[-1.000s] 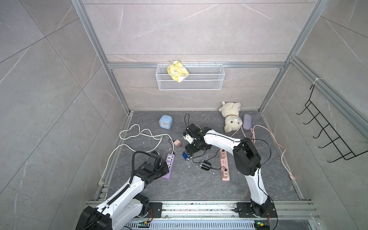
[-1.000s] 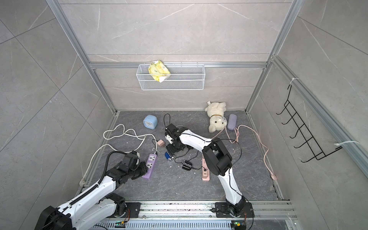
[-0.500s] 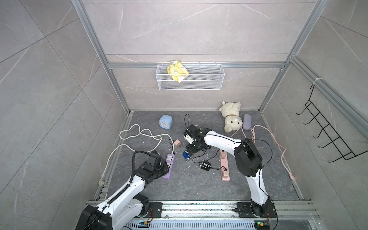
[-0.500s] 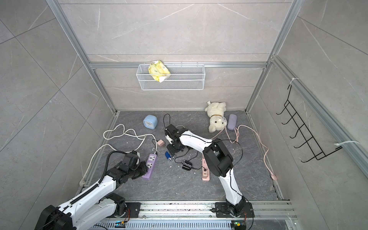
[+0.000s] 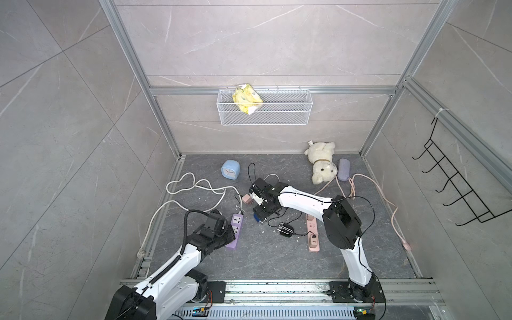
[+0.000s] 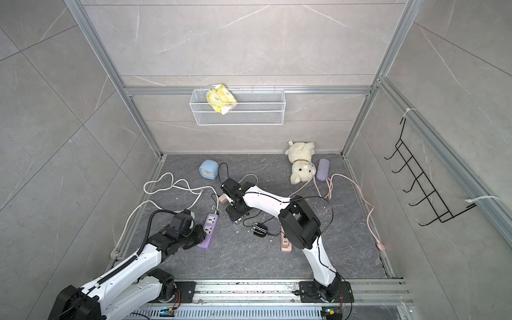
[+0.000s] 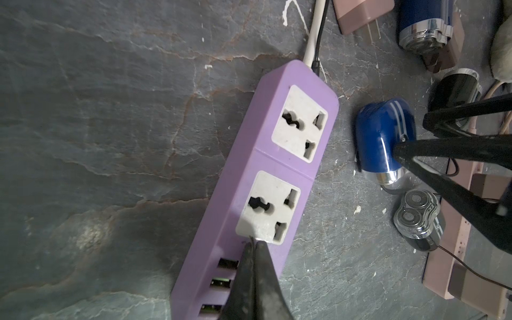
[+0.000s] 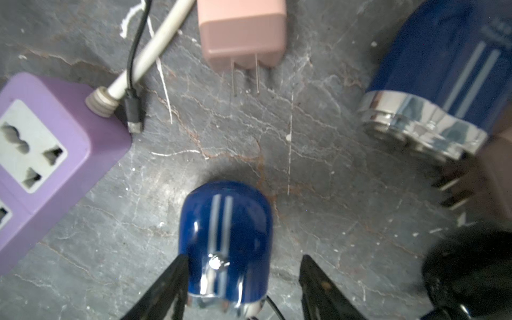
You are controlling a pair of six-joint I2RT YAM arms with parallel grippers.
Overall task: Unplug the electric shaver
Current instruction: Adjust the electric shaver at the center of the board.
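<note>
Right gripper (image 5: pixel 261 214), top view: low over blue shaver (image 5: pixel 257 219); two power strips, purple strip (image 5: pixel 235 230) just beside it, pink strip (image 5: pixel 313 235) behind its wrist. Left wrist: left gripper (image 7: pixel 253 243) closed, empty, tips pressing purple strip; two sockets, both vacant. Right wrist: jaws apart, straddling shaver, ungripped; second blue shaver (image 8: pixel 443 69) beyond. Judged pre-grasp; next: close, pull lead free.

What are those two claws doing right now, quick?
Left claw: closed, empty, tip on the purple power strip.
Right claw: open, straddling the blue shaver, not clamped on it.
</note>
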